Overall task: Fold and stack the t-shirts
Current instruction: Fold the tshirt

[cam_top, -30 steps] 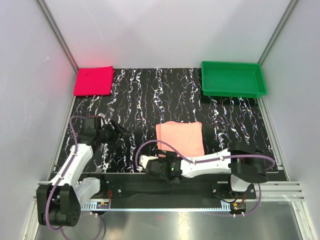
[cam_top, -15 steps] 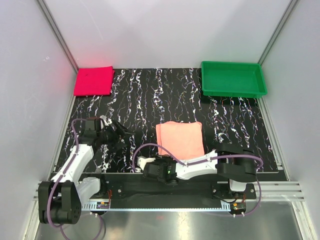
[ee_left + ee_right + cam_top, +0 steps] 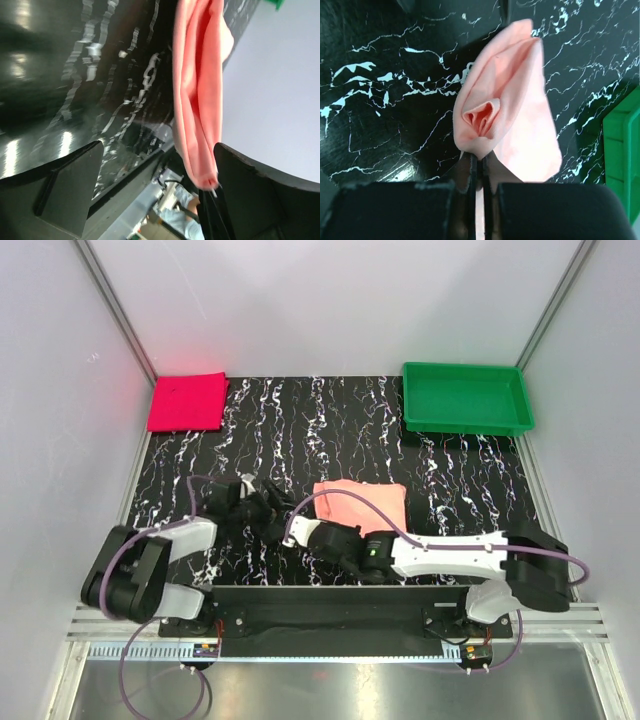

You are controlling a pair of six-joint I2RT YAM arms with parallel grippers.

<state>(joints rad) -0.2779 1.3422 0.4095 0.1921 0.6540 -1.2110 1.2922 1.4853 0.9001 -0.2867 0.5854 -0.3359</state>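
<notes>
Your right end effector (image 3: 480, 161) pinches a bunched edge of the peach t-shirt (image 3: 515, 95); the rest trails ahead on the surface (image 3: 380, 125). Light, limp cloth, so grip corners. Your left end effector (image 3: 268, 508) stands wide alongside.

No legible txt, labels, brand marks or nos. in any view. Salmon t-shirt (image 3: 365, 502), magenta t-shirt (image 3: 187, 402), green tray (image 3: 467, 398), marbled desk (image 3: 300, 430): all plain surfaces, no print or tags seen.
</notes>
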